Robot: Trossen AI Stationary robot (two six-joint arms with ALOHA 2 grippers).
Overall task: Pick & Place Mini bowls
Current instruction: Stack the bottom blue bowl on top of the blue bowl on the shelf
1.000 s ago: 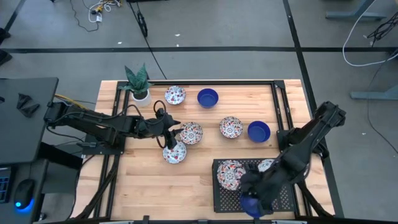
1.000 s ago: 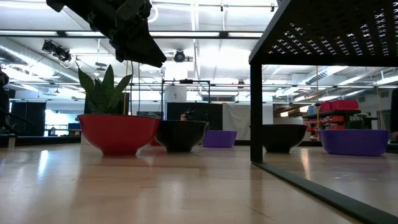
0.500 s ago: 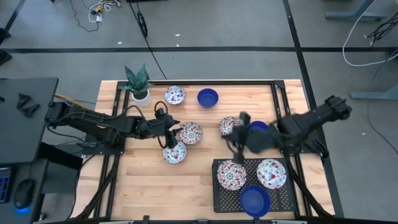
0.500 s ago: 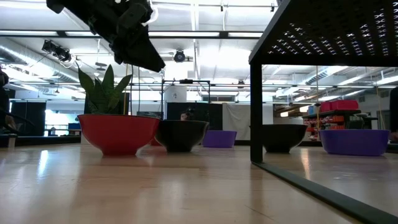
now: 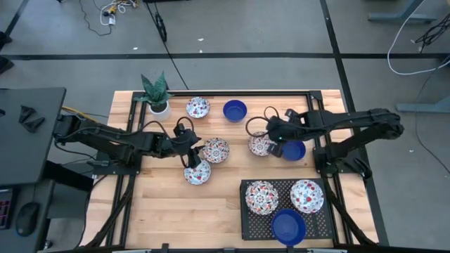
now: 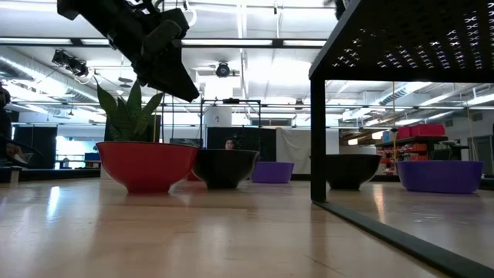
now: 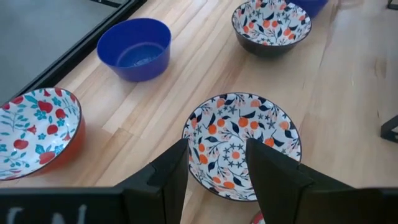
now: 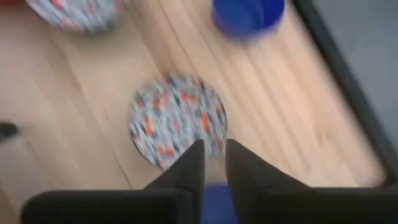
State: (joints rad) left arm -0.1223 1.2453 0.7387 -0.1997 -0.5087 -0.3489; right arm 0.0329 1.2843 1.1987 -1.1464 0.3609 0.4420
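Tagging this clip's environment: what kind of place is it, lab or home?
Most likely a robotics lab or open workshop, not a home. The wooden table stands on a bare grey floor with loose cables, and the low view looks into a large hall with strip ceiling lights and industrial shelving.

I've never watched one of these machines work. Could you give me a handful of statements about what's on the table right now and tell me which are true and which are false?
1. Three bowls sit on the black rack. True: two patterned ones and a blue bowl.
2. The right hand hangs over the potted plant. False: it is above the patterned bowl near the table's middle, far from the plant.
3. The left hand is beside a patterned bowl. True.
4. Every bowl on the bare wood is blue. False: four patterned and two blue bowls sit there.
5. The left hand's fingers clamp a bowl. False: they are apart, holding nothing.
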